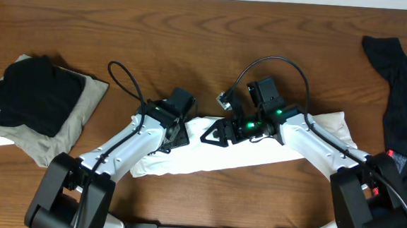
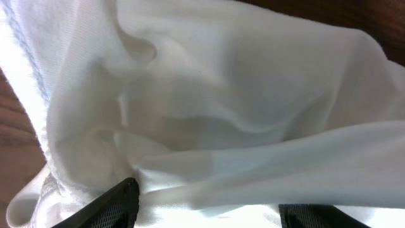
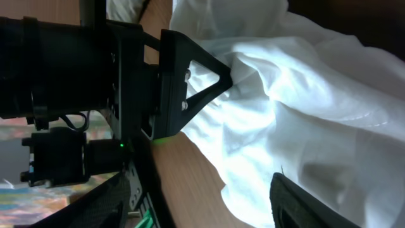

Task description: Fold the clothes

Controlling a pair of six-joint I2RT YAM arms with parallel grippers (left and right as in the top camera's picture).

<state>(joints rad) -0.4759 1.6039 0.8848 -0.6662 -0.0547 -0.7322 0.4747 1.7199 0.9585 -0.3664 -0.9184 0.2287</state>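
Overhead, the white T-shirt [image 1: 215, 161] lies bunched at lower centre, the black garment [image 1: 404, 77] at the right edge. Only the wrist views show the left gripper [image 2: 209, 206] and right gripper [image 3: 202, 196] spread wide, white cloth between the jaws

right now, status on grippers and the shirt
left gripper, right gripper open at white shirt. shirt bunched, not folded. black garment and folded pile lie apart, nothing blocking.
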